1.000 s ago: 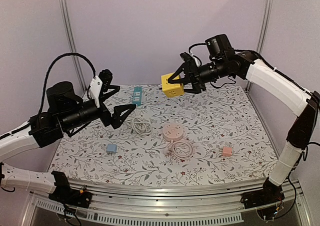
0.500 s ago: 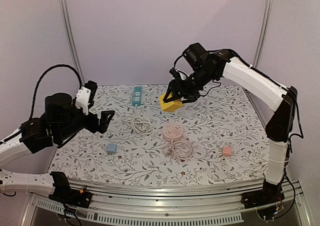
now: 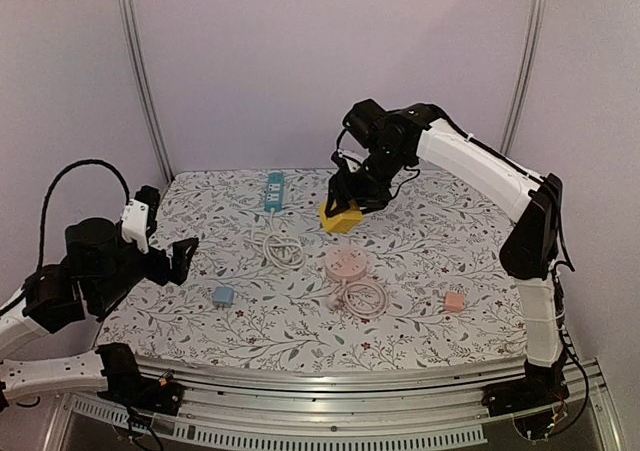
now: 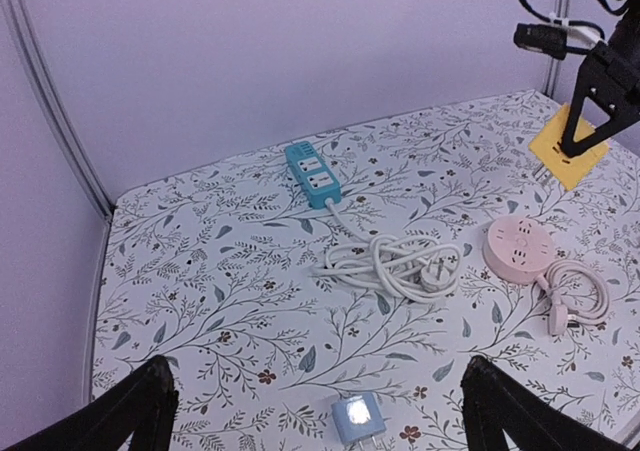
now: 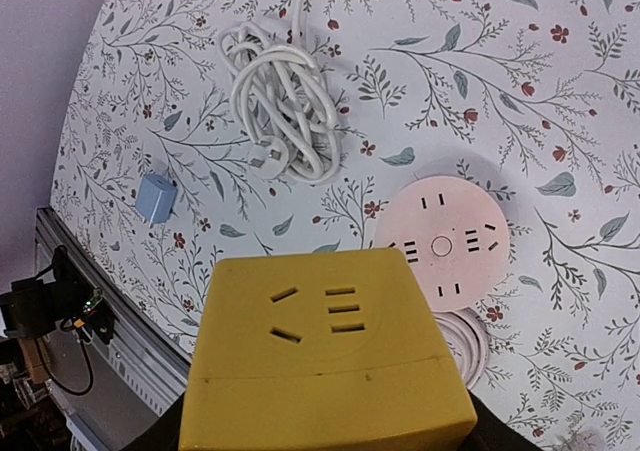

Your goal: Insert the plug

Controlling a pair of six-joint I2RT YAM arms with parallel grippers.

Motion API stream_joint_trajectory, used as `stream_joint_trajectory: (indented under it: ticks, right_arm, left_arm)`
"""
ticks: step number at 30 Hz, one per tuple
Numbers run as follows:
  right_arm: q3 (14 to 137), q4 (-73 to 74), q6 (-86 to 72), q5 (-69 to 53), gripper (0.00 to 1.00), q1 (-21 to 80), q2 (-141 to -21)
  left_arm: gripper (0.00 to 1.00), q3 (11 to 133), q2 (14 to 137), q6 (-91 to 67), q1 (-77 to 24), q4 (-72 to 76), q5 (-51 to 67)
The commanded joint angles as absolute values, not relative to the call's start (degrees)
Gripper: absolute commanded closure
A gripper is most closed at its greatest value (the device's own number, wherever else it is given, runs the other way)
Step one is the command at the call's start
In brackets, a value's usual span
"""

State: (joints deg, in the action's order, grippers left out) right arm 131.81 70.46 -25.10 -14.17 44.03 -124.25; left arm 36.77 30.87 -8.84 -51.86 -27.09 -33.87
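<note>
We've got the right gripper (image 3: 342, 209) clamping a smooth yellow socket cube (image 5: 325, 361), round pink socket (image 3: 345, 264) nearby; left gripper (image 4: 315, 366) gapes wide.

Plain lilac walls (image 3: 260, 51) behind; slim metal posts (image 3: 138, 71) at the corners; floral-print tabletop (image 3: 440, 261), evenly lit

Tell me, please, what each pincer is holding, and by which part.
The right pincer grips the yellow socket cube by two opposite sides, its socket face left free. The left pincer is open and holds nothing.
</note>
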Motion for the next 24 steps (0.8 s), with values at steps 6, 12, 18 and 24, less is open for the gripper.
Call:
stream_joint_trajectory:
  ticks: [6, 12, 18, 24]
  right_arm:
    - [131.79, 74.39, -24.75, -10.29, 1.0, 47.54, -129.45]
    - [131.2, 74.45, -24.36, -9.34, 1.0, 47.58, -131.28]
    - [131.22, 73.8, -22.5, -7.95, 1.0, 47.53, -133.8]
    - [131.32, 72.06, -18.19, -5.33, 1.0, 46.77, -134.56]
  left_arm:
    - [0.01, 35.5, 30.4, -8.57, -52.29, -28.3, -35.56]
    - [0.0, 35.8, 30.44, -8.82, -52.33, -28.47, -34.93]
    - [0.0, 35.86, 29.77, -7.96, -52.38, -28.79, -31.55]
    - [0.0, 35.12, 27.58, -6.52, -52.74, -28.33, -28.62]
